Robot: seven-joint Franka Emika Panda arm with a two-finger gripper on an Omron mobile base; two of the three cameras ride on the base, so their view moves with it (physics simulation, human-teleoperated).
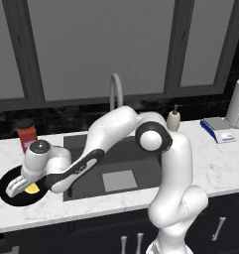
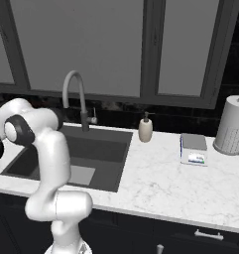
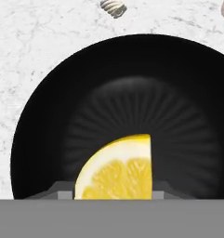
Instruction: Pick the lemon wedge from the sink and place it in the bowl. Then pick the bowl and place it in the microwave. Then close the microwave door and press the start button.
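The black bowl rests on the marble counter left of the sink. My gripper hangs low over the bowl, shut on the lemon wedge. In the hand view the bright yellow lemon wedge sits between my fingertips, just above the ribbed floor of the bowl. I cannot tell whether the wedge touches the bowl's floor. The sink holds a pale square mat.
An orange-red jar stands just behind the bowl. A curved faucet rises behind the sink, with a soap dispenser, a scale and a paper towel roll to the right. A small spiral object lies beside the bowl.
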